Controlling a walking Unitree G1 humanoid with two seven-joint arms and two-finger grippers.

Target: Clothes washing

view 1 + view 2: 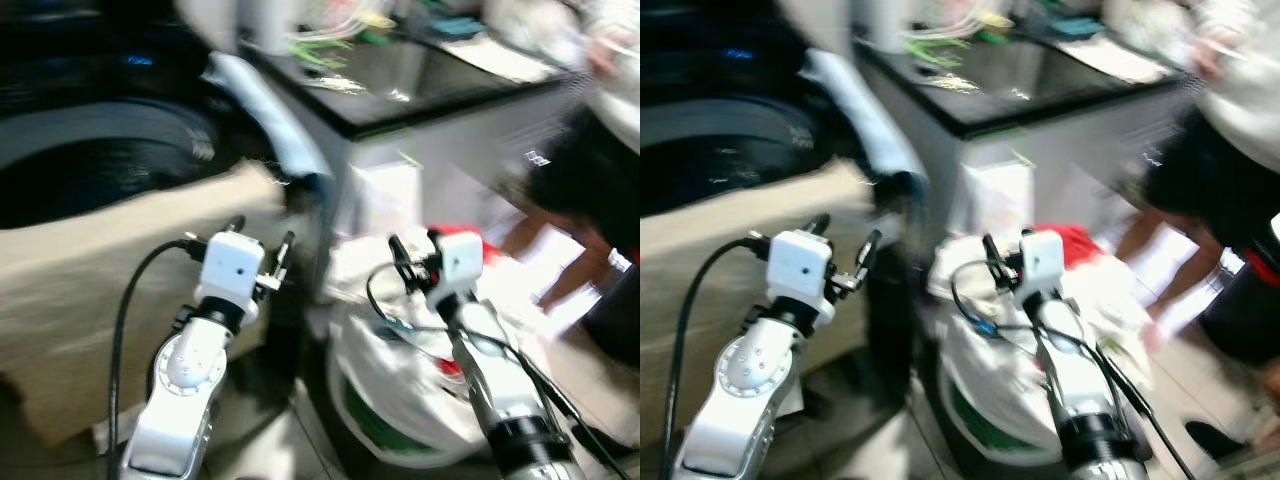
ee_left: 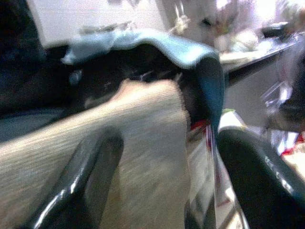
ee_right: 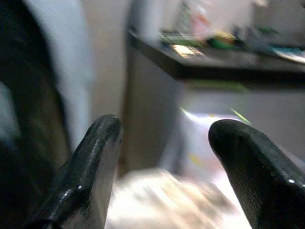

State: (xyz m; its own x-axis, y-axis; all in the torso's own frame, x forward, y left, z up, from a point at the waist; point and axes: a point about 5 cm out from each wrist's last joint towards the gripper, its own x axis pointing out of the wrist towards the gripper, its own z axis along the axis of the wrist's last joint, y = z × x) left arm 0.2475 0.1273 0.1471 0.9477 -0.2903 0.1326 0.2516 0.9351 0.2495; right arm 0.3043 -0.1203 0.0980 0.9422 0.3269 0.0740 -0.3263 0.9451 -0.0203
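The left gripper stands open and empty just at the right edge of the beige ribbed cloth that hangs over the front of the washing machine, its fingers spread with the cloth's hem between and behind them in the left wrist view. The right gripper is also open and holds nothing, raised over the white laundry bag of clothes that sits on the floor to the right of the machine. A light blue garment drapes over the machine's right rim. The views are smeared, so the robot seems to be moving, and the likely trouble is a blind close that catches only the hem, letting the cloth slide off the machine to the floor. A person stands right of the bag, near enough for the right arm's swing to be a worry.
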